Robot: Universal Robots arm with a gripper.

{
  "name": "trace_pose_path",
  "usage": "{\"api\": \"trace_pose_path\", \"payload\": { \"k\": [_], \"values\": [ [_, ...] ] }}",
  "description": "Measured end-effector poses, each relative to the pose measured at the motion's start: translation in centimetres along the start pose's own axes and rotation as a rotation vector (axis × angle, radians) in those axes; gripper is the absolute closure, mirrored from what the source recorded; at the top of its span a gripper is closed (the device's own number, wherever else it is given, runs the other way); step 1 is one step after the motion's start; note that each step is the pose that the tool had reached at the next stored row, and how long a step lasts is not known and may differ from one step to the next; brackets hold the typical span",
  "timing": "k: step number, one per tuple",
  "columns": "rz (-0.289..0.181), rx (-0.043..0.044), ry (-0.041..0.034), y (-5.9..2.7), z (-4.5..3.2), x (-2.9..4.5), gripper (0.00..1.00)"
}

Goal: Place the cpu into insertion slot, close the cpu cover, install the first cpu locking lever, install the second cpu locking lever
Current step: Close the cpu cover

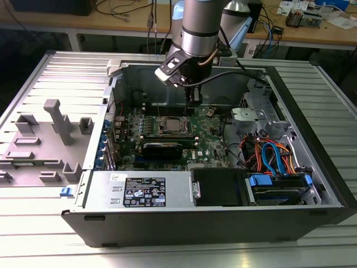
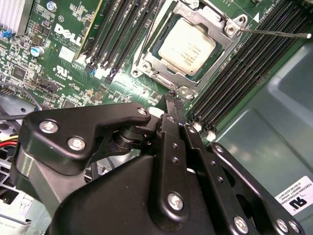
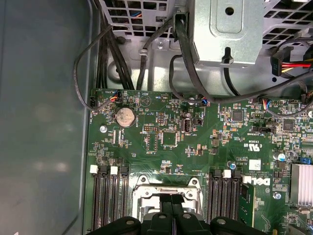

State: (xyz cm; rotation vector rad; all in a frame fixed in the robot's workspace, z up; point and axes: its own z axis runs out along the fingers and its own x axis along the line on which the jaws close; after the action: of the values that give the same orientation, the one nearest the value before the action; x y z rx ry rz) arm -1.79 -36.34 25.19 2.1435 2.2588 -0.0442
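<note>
The cpu [image 2: 187,46] lies flat in the insertion slot [image 2: 157,48] on the green motherboard [image 2: 58,63], its silvery top showing. The cpu cover [image 2: 146,61], a silver frame, lies down around it. A thin locking lever [image 2: 274,33] reaches out from one socket corner across the memory slots. My gripper [image 2: 172,98] is shut, with nothing seen between its fingers, and its tips hover just off the socket's edge. In the exterior view the gripper [image 1: 192,99] hangs inside the case just behind the cpu [image 1: 173,125]. The first wrist view shows the fingers [image 3: 167,200] over the socket's rim [image 3: 166,183].
Black memory slots [image 2: 115,34] flank the socket on both sides. In the open case [image 1: 312,184] are a long black card [image 1: 162,148], a power supply [image 1: 142,191] and bundled cables [image 1: 268,153]. A drive cage [image 3: 230,29] and loose cables [image 3: 112,54] lie beyond the board.
</note>
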Motion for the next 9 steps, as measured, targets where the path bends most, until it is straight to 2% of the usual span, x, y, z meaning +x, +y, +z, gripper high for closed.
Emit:
{"api": "trace_pose_path", "payload": {
  "k": [9],
  "values": [
    [0.000,0.0000,-0.0001,-0.09,0.12,-0.20,0.89]
  ]
}}
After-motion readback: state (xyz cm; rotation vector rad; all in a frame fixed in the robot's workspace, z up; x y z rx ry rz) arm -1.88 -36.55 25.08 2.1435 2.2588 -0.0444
